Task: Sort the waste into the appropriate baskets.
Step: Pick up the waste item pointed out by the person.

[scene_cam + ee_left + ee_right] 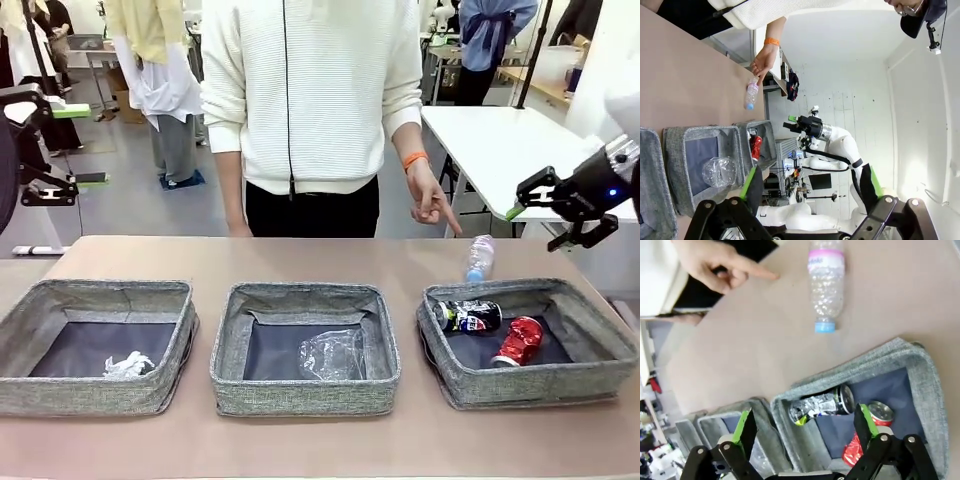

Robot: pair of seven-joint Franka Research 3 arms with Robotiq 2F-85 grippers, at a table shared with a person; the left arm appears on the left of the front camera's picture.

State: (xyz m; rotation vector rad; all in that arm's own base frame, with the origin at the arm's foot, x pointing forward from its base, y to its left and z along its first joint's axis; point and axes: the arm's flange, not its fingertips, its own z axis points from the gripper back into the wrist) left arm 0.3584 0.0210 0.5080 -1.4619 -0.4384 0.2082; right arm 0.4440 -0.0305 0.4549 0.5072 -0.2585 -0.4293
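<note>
Front view: table (pixel 300 255) tan, bearing three grey baskets in a row along the near edge. Left basket (pixel 30 320) holding a white paper wad (pixel 128 366) near its front wall. Middle basket (pixel 232 340) holding a clear cup (pixel 332 355), lying on its side. Right basket (pixel 590 330) holding two cans side by side: dark can (pixel 467 316) toward the back left, red can (pixel 518 341) just to its right, crushed, close to the dark one.

Person in white sweater standing at the far edge; hand (pixel 430 197) with orange wristband lowered, index finger pointing down toward the bottle (pixel 480 258). Bottle clear, pink label, blue cap, lying on the bare table just behind the right basket, outside all baskets, fingertip near but apart from it.

Right gripper (pixel 532 205) raised at the far right, above and beyond the right basket, fingers spread, nothing between them. Right wrist view: green pads (pixel 745 426) wide apart, empty, bottle and both cans visible below.

Left gripper (pixel 85 145) raised at the far left edge, well clear of the table. Left wrist view: fingers (pixel 751 184) spread wide, holding nothing, cup seen in the middle basket beyond.
</note>
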